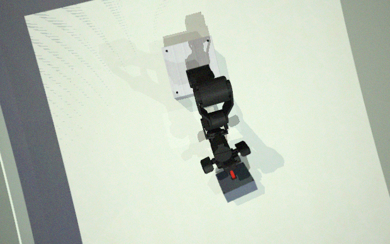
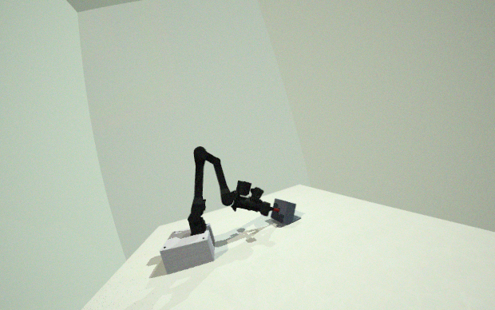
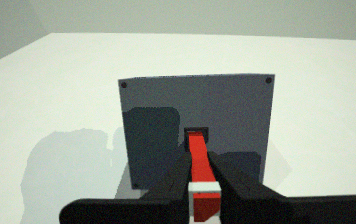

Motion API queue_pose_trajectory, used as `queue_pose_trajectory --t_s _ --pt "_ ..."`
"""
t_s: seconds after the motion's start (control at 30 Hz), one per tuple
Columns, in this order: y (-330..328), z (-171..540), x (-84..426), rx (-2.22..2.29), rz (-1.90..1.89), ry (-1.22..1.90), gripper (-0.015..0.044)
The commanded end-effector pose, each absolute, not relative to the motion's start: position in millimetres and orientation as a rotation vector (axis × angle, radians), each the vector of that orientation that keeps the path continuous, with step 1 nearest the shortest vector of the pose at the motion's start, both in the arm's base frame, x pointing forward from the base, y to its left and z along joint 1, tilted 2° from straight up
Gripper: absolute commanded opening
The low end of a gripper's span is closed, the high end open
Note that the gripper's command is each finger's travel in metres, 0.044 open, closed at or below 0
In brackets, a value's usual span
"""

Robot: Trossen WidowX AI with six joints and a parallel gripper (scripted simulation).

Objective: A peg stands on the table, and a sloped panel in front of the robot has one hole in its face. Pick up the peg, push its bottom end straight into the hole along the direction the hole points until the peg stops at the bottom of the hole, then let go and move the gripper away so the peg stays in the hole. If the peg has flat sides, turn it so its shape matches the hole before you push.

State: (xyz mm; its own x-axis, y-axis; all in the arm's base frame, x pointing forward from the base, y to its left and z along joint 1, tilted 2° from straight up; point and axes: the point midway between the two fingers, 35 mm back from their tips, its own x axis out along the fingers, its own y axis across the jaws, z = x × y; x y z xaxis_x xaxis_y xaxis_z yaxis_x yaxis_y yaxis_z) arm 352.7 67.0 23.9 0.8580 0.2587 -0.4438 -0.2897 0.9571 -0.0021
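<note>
Claw [image 1: 231, 171] [image 2: 271, 209] [image 3: 198, 157] grasps peg [image 1: 233, 174] [image 2: 276, 209] [image 3: 200, 160]; hole [image 3: 189, 145] lies ahead of it, and slight misalignment could make peg jam at the rim.

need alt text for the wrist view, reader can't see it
A red flat-sided peg with a white band near its close end is clamped in the black end effector, its far end at the square hole in a dark gray panel on a pale table.
</note>
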Motion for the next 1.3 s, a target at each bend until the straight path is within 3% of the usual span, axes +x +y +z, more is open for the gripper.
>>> queue_pose_trajectory --t_s 0.0,1.27 --pt "67.0 21.4 355.4 -0.068 0.284 0.459 0.0" --pt "70.9 14.3 368.7 -0.068 0.284 0.458 0.0"
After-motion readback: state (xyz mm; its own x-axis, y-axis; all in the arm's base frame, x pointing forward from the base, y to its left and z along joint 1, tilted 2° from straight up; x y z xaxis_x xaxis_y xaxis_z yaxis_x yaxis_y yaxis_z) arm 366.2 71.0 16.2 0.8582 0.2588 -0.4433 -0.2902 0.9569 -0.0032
